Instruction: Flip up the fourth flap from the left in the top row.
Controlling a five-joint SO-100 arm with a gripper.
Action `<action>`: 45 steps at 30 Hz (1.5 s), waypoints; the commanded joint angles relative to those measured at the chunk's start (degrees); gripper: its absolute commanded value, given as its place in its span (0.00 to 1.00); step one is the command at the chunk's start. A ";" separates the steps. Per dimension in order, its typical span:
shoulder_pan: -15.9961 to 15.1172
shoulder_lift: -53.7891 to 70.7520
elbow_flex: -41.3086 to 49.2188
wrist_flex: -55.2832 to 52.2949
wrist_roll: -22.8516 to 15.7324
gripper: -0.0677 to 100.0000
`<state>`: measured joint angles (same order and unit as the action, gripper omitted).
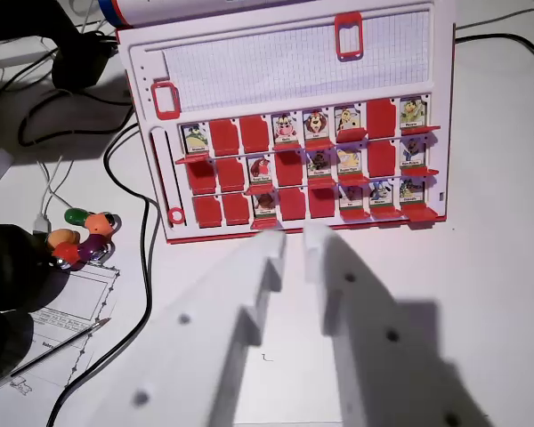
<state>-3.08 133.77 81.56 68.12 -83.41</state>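
- One white gripper (292,238) fills the lower half of the wrist view, two blurred fingers pointing up toward the board, tips narrowly apart, nothing between them.
- Fingertips sit just below the board's bottom edge, near its middle; contact with the board not clear.
- Game board (294,116), white with red frame, lies flat on the white table (489,294), tilted slightly in view.
- Board has three rows of small flaps; some are down showing cartoon animal faces, others are up as plain red squares.
- Top row, counted from the wrist view's left: first flap down with a face, second and third up and red, fourth flap (286,127) still down and showing a face.
- Further along the top row: two more flaps down with faces, then one up and red, then a face at the far end.
- Lined white panel above the rows, with a red slider (348,36) at the top and another red slider (165,100) at its left end.
- Black cables (147,240) run along the board's left side.
- Colourful small toy (82,236) and a printed paper sheet (67,325) lie at the wrist view's left, with dark objects beside them.
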 commanded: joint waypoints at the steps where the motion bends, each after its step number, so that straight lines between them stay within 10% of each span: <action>1: 0.62 -0.79 -6.33 -0.26 -0.79 0.02; 45: -1.76 -55.99 -51.86 15.38 7.56 0.02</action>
<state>-4.31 78.66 36.91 83.41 -76.29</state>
